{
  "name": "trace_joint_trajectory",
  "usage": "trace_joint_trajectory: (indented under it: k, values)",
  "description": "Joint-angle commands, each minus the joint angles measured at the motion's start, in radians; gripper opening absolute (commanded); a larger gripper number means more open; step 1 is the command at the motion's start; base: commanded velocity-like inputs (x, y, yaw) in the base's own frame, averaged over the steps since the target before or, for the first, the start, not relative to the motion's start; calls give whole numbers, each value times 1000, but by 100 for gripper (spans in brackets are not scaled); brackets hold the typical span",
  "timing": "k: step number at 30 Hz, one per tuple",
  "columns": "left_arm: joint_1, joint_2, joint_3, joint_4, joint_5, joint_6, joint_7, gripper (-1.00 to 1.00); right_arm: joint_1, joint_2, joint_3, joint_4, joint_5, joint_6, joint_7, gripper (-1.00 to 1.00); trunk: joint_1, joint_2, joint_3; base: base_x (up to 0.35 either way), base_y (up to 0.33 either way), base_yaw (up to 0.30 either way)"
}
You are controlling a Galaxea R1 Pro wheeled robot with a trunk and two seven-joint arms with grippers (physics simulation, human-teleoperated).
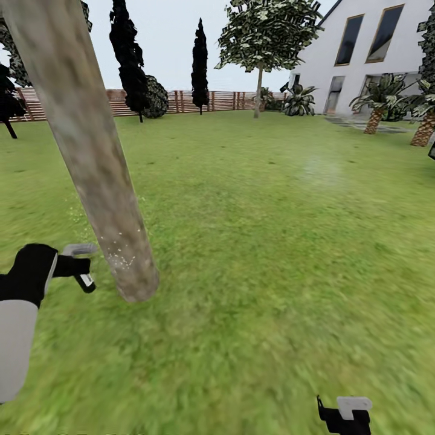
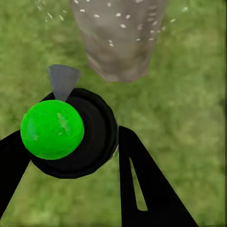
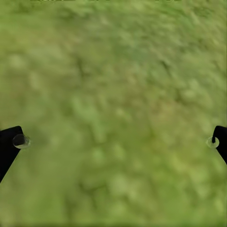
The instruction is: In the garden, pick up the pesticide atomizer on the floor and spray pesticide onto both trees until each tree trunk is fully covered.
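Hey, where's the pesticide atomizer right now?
The pesticide atomizer sits between the left gripper's fingers, low at the head view's left, its nozzle pointing at the speckled tree trunk base beside it.

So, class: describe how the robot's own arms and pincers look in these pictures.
The left arm has a pale grey forearm and a black wrist. The left pincer has two black fingers. The right pincer is black with a pale grey part; its black fingertips carry small grey round studs.

The near tree trunk [image 1: 90,157] is cut off above, its crown unseen.
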Motion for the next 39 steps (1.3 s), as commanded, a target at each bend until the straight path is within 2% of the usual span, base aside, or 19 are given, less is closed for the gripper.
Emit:
trace_joint_trajectory:
  k: [1, 3, 4, 5, 8, 20, 28, 39]
  values:
    - [0, 0, 2, -1, -13, 3, -16, -100, -1, 0, -3, 2, 11, -3, -8, 100, 0, 0, -1, 0, 0, 206]
    - [-1, 0, -7, -6, -13, 4, -21, -100, -1, 1, -2, 2, 12, -3, -8, 100, 0, 0, -1, 0, 0, 249]
    - [-1, 0, -33, -23, -12, 6, -22, -100, -1, 2, -2, 2, 12, -3, -8, 100, 0, 0, -1, 15, -11, 265]
    - [-1, 0, -41, -29, -10, 6, -23, -100, -1, 2, -2, 2, 12, -3, -7, 100, 0, 0, -1, 142, -98, 143]
    - [0, 0, -47, -33, -10, 6, -23, -100, -1, 2, -2, 2, 12, -3, -7, 100, 0, 0, -1, 207, -155, 43]
    - [-2, 1, -42, -34, -9, 6, -23, -100, -1, 2, -2, 2, 12, -3, -7, 100, 0, 0, -1, 26, -267, 4]
    - [-4, 1, -41, -34, -10, 8, -21, -100, -1, 2, -3, 2, 12, -3, -7, 100, 0, 0, -1, 231, -189, 242]
    - [-9, 0, -34, -37, -10, 8, -20, -100, -1, 1, -4, 0, 11, -3, -8, 100, 0, 0, -1, 44, -262, 18]
